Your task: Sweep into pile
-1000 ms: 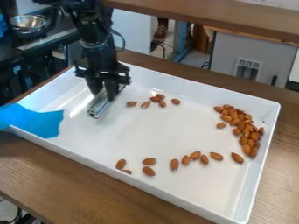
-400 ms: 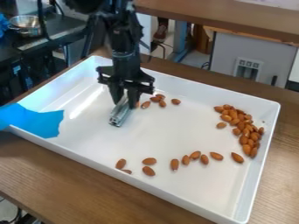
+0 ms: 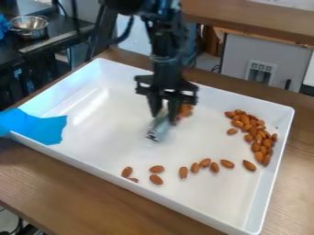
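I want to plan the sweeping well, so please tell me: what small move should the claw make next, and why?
Probably a short push of the metal bar toward the big pile. The claw holds the bar in the tray, a few almonds sit on its pile side, and open tray floor lies between.

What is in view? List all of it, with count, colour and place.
Tray: one, white, on the table
Table: one, brown wood, under the tray
Almond pile: one, brown, overlapping too much to count, by the tray's right wall
Front almonds: ten, brown, strung along the near side
Almond cluster: one, brown, beside the bar, blurred
Blue sheet: one, over the tray's left corner
Bar: one, silvery, in the gripper
Metal bowl: one, silvery, upper left
Cabinet: one, grey, behind the table
Gripper: one, black, over the tray
Arm: one, black, from the top edge
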{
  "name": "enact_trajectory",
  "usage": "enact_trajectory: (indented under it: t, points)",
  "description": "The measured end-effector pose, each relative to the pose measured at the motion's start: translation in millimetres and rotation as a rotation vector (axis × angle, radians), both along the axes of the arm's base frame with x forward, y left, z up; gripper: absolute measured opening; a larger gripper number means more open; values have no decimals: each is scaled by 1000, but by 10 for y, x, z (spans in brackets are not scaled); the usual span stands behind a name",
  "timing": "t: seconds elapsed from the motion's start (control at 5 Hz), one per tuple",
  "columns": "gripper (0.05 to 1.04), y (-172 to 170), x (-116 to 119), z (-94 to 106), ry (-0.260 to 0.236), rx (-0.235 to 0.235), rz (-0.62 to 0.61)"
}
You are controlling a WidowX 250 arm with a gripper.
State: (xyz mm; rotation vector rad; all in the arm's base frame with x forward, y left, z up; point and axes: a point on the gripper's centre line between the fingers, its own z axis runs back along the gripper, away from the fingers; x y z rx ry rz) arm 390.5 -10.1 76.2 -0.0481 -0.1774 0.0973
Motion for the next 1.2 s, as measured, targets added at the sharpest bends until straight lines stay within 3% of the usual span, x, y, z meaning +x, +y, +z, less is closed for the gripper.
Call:
enact_trajectory:
  t: [0.2, 0.4, 0.6, 0.8, 1.0, 1.2]
  points:
    - [366, -333, 20, 98, 4, -19, -19]
    - [366, -765, 25, 48, 25, -30, -64]
    - [366, -978, 28, 79, 5, -30, -96]
    - [366, -750, -47, 187, -40, -65, -52]
    - [366, -249, -174, 447, -137, -88, 26]
    - [366, 11, -384, 411, -84, -92, 241]
